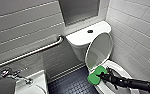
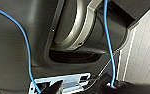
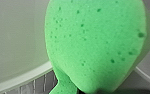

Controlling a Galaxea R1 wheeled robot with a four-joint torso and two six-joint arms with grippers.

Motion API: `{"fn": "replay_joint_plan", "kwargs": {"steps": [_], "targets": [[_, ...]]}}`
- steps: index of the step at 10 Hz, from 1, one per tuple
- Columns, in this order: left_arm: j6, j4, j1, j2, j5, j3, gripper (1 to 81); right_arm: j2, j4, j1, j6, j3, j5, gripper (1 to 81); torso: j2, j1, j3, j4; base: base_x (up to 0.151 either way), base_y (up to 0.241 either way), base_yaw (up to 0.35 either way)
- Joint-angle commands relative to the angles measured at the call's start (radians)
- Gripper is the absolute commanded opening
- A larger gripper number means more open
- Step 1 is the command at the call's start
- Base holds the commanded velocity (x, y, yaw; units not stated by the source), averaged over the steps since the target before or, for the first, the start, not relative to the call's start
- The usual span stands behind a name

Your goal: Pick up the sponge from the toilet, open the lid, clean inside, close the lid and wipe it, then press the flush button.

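A bright green porous sponge (image 3: 96, 45) is clamped in the right gripper's (image 1: 102, 75) jaws, lower centre, over the white ceramic toilet's (image 1: 86, 37) bowl; its white oval lid (image 1: 99, 51) stands raised.

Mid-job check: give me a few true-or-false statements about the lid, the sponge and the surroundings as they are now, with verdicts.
1. The lid is raised. True.
2. The sponge lies loose, ungripped. False: the right gripper holds it at the rim of the toilet.
3. The sponge is yellow. False: it is bright green.
4. A grab bar runs along the wall left of the toilet. True.
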Motion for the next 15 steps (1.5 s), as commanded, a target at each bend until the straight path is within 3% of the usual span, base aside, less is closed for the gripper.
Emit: {"fn": "replay_joint_plan", "kwargs": {"steps": [1,4,6,10,13,15], "targets": [[0.004,0.005,0.036,-0.016,0.020,0.009,81.1,-0.029,0.003,0.037,0.001,0.086,-0.092,1.0,0.000,0.000,0.000,0.000,0.000,0.000,0.000],[0.004,0.007,0.036,-0.016,0.020,0.009,81.1,-0.086,0.004,-0.035,0.003,0.093,-0.083,1.0,0.000,0.000,0.000,0.000,0.000,0.000,0.000],[0.004,0.008,0.036,-0.014,0.020,0.009,81.1,-0.182,0.001,-0.077,-0.002,0.217,0.020,1.0,0.000,0.000,0.000,0.000,0.000,0.000,0.000],[0.006,0.015,0.038,-0.016,0.011,0.009,81.1,-0.279,-0.010,-0.166,0.000,0.283,0.029,1.0,0.000,0.000,0.000,0.000,0.000,0.000,0.000],[0.007,0.015,0.038,-0.021,-0.003,0.009,81.1,-0.354,-0.039,-0.205,0.000,0.375,0.126,1.0,0.000,0.000,0.000,0.000,0.000,0.000,0.000],[0.007,0.015,0.038,-0.025,-0.003,0.009,81.1,-0.391,-0.073,-0.245,0.012,0.375,0.129,1.0,0.000,0.000,0.000,0.000,0.000,0.000,0.000]]}}
